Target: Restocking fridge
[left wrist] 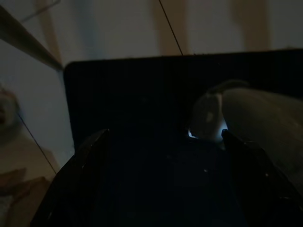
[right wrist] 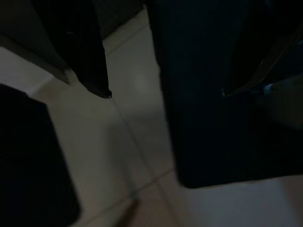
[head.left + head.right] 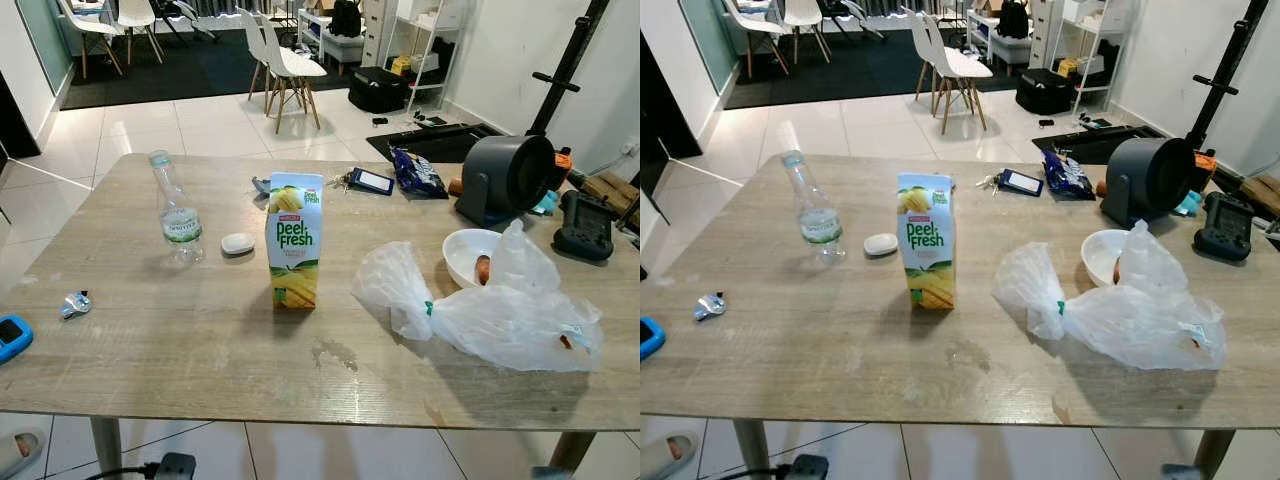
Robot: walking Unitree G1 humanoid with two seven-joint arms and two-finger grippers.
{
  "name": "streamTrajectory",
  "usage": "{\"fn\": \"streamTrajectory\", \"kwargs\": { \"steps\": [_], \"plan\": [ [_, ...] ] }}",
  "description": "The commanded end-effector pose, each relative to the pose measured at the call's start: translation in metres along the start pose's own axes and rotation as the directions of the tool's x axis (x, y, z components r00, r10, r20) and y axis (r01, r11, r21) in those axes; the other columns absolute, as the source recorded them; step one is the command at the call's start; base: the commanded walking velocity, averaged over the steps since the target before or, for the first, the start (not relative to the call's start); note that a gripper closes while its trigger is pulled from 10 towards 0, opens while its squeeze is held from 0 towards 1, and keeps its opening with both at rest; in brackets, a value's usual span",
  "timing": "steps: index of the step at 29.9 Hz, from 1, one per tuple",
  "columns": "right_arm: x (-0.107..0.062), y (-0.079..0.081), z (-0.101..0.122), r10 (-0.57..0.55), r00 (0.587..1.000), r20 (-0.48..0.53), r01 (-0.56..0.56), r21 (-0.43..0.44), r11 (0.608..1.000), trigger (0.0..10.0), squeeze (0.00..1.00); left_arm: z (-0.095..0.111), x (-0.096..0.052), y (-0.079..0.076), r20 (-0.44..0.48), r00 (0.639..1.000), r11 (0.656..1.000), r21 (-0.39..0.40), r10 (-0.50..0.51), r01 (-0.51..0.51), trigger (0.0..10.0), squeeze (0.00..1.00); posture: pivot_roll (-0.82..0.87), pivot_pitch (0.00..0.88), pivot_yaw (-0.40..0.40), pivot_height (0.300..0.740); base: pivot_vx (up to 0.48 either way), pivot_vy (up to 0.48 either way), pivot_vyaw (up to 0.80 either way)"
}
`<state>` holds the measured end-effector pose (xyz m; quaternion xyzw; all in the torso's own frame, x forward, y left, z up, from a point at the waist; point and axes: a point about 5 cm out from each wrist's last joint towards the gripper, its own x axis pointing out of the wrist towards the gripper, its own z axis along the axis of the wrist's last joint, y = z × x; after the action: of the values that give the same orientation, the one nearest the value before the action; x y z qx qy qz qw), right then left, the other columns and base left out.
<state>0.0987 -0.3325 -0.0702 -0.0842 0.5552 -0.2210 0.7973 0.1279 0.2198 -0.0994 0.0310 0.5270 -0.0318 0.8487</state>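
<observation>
A yellow and white Peel Fresh juice carton [image 3: 295, 240] stands upright in the middle of the wooden table [image 3: 200, 350]. To its left is a clear water bottle [image 3: 178, 215], also upright. On the right lies a crumpled clear plastic bag [image 3: 480, 312], partly covering a white bowl [image 3: 465, 255] with something orange in it. In the dim left wrist view, my left gripper [image 1: 163, 137] hangs over floor tiles and a dark shape, fingers apart with nothing between them. My right gripper [image 2: 165, 93] likewise hangs open above tiled floor.
A small white object [image 3: 238, 243] lies by the bottle. Keys with a dark case [image 3: 368, 181], a snack bag [image 3: 418, 172], a grey round appliance [image 3: 505, 178] and a black controller [image 3: 585, 225] crowd the far right. A foil wrapper [image 3: 75, 304] and a blue item [image 3: 10, 338] sit at the left edge.
</observation>
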Motion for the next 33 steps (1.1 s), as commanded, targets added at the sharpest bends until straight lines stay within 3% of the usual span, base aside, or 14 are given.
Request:
{"fn": "streamTrajectory", "kwargs": {
  "steps": [1,2,9,11,12,14,17,21,22,24,28,29,32,33],
  "plan": [
    [0.0,-0.005,-0.003,-0.023,1.0,-0.008,0.023,0.027,0.999,10.0,0.0,-0.003,-0.002,0.007,-0.01,1.0,1.0,0.002,0.012,-0.012,10.0,0.0,0.08,0.0,-0.021,0.74,0.0,0.0,0.0],
    [-0.001,-0.021,0.001,-0.082,0.997,-0.001,0.082,0.078,0.994,10.0,0.0,-0.01,-0.004,0.01,-0.034,0.999,1.0,0.007,0.021,-0.021,10.0,0.0,0.06,0.0,-0.015,0.74,0.0,0.0,0.0],
    [-0.005,-0.06,0.011,-0.225,0.974,0.016,0.22,0.156,0.963,10.0,0.0,-0.016,-0.005,0.011,-0.055,0.998,1.0,0.009,0.022,-0.022,10.0,0.0,0.04,0.0,-0.008,0.74,0.0,0.0,0.0],
    [-0.012,-0.092,0.019,-0.351,0.936,0.028,0.338,0.203,0.919,10.0,0.0,-0.013,-0.004,0.008,-0.046,0.999,1.0,0.002,0.016,-0.016,10.0,0.0,0.04,0.0,-0.015,0.74,0.0,0.0,0.0],
    [-0.012,-0.092,0.019,-0.351,0.936,0.028,0.338,0.203,0.919,10.0,0.0,-0.013,-0.004,0.008,-0.046,0.999,1.0,0.002,0.016,-0.016,10.0,0.0,0.04,0.0,-0.015,0.74,0.0,0.0,0.0],
    [-0.024,-0.128,0.038,-0.498,0.865,0.069,0.467,0.254,0.847,10.0,0.0,-0.007,-0.001,0.002,-0.031,1.0,1.0,-0.006,0.003,-0.003,10.0,0.0,0.03,0.0,-0.017,0.74,0.0,0.0,0.0],
    [-0.028,-0.139,0.047,-0.542,0.835,0.09,0.506,0.26,0.822,10.0,0.0,-0.006,0.0,-0.001,-0.028,1.0,1.0,-0.005,-0.004,0.004,10.0,0.0,0.03,0.0,-0.016,0.74,0.0,0.0,0.0],
    [-0.049,-0.173,0.081,-0.68,0.716,0.16,0.608,0.336,0.719,10.0,0.0,-0.005,0.001,-0.008,-0.03,0.999,1.0,0.008,-0.025,0.026,10.0,0.0,0.02,0.0,-0.015,0.74,0.0,0.0,0.0],
    [-0.049,-0.173,0.081,-0.68,0.716,0.16,0.608,0.336,0.719,10.0,0.0,-0.005,0.001,-0.008,-0.03,0.999,1.0,0.008,-0.025,0.026,10.0,0.0,0.02,0.0,-0.015,0.74,0.0,0.0,0.0],
    [-0.059,-0.183,0.105,-0.702,0.675,0.225,0.57,0.445,0.691,10.0,0.0,-0.005,0.001,-0.009,-0.031,0.999,1.0,0.012,-0.027,0.027,10.0,0.0,0.02,0.0,-0.018,0.74,0.0,0.0,0.0],
    [-0.062,-0.185,0.113,-0.705,0.665,0.246,0.546,0.485,0.683,10.0,0.0,-0.005,0.001,-0.009,-0.031,0.999,1.0,0.012,-0.026,0.027,10.0,0.0,0.02,0.0,-0.018,0.74,0.0,0.0,0.0],
    [-0.076,-0.19,0.148,-0.687,0.63,0.361,0.386,0.623,0.681,10.0,0.0,-0.005,0.001,-0.008,-0.032,0.999,1.0,0.009,-0.024,0.024,10.0,0.0,0.04,0.0,-0.019,0.74,0.0,0.0,0.0],
    [-0.076,-0.19,0.148,-0.687,0.63,0.361,0.386,0.623,0.681,10.0,0.0,-0.005,0.001,-0.008,-0.032,0.999,1.0,0.009,-0.024,0.024,10.0,0.0,0.04,0.0,-0.019,0.74,0.0,0.0,0.0],
    [-0.083,-0.189,0.165,-0.672,0.61,0.421,0.298,0.664,0.686,10.0,0.0,-0.005,0.001,-0.008,-0.032,0.999,1.0,0.008,-0.023,0.023,10.0,0.0,0.04,0.0,-0.019,0.74,0.0,0.0,0.0]
  ]
}}
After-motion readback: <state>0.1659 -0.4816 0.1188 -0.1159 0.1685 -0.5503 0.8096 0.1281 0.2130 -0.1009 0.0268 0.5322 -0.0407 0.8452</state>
